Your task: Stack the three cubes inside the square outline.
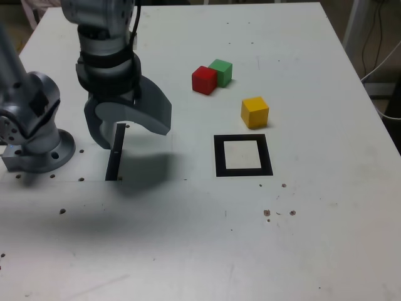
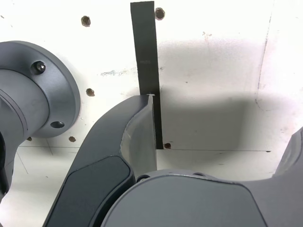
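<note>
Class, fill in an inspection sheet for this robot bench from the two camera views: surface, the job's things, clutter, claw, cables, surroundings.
Surface: white table, scuffed, with dark specks and small holes near the arm's base.
Job's things: red cube and green cube side by side, touching or nearly so; yellow cube apart, just beyond the square outline. Outline is empty; nothing stacked.
Clutter: narrow black strip on the table under the claw.
Claw: claw open, holding nothing, over the strip, well to the exterior view's left of the cubes.
Cables: black cable on the arm; white cables beyond the table's right edge.
Surroundings: floor beyond the table; little else can be made out.
</note>
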### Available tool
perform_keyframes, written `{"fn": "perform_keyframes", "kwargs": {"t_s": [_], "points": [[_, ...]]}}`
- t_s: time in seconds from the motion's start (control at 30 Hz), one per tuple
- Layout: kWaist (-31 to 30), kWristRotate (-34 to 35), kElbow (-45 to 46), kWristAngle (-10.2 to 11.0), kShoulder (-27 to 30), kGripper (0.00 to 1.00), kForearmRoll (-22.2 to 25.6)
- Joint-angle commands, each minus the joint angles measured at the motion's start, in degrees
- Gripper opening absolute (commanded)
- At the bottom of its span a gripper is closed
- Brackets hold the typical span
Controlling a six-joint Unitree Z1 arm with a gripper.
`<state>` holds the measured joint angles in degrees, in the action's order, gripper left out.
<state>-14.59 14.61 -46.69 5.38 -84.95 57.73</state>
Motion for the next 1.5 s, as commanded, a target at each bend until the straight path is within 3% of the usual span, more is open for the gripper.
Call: {"fn": "perform_keyframes", "kwargs": {"t_s": [0.0,0.4,0.77,1.1,1.47], "points": [[-0.09,0.07,0.0,0.05,-0.26,0.99,-0.05],[-0.09,0.07,-0.25,0.01,-1.07,0.99,-1.06],[-0.09,-2.35,-2.75,0.04,0.11,1.0,3.31],[0.07,-3.68,-1.75,-1.18,-1.2,1.0,0.5],[2.95,-4.41,-2.92,1.22,-1.44,1.0,5.34]]}}
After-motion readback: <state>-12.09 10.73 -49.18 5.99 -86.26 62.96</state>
